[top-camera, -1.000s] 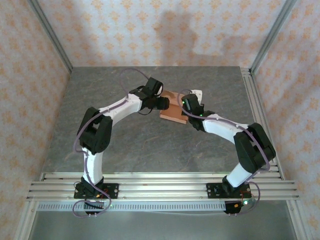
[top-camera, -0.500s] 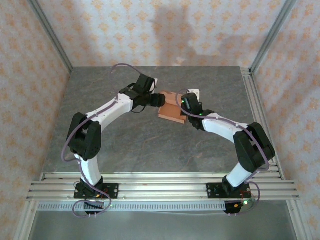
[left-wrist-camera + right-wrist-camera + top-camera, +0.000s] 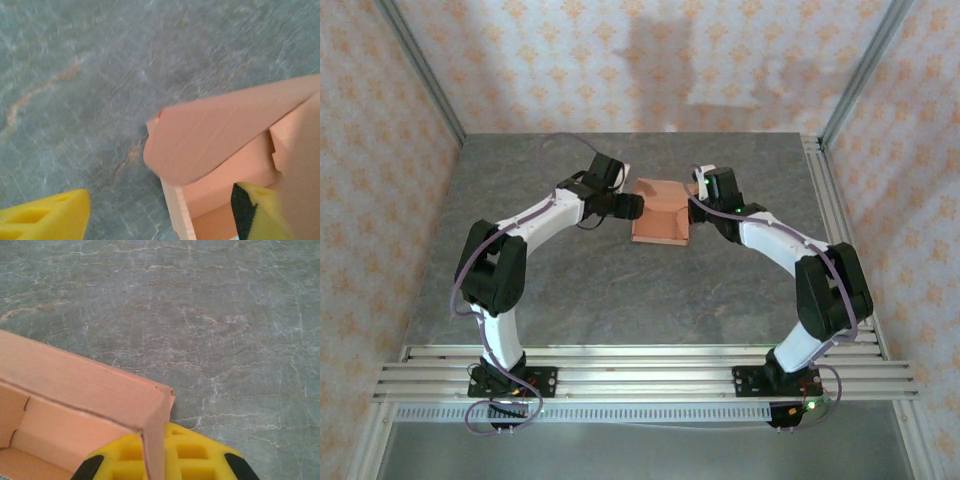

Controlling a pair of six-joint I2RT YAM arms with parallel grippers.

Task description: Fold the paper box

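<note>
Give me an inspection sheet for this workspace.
Surface: grey marbled table.
Job's things: paper box, salmon card, walls raised, top open, mid-table.
Clutter: nothing seen.
Tools: left tool open, straddling one box wall; right tool shut on the end of the opposite wall.
Cables: purple cable loops above the left arm, off the box.
Surroundings: patterned walls; aluminium rails at the near edge.

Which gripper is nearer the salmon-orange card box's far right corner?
Right. The right gripper meets that corner of the salmon-orange card box; the left gripper is at its left wall.
</note>
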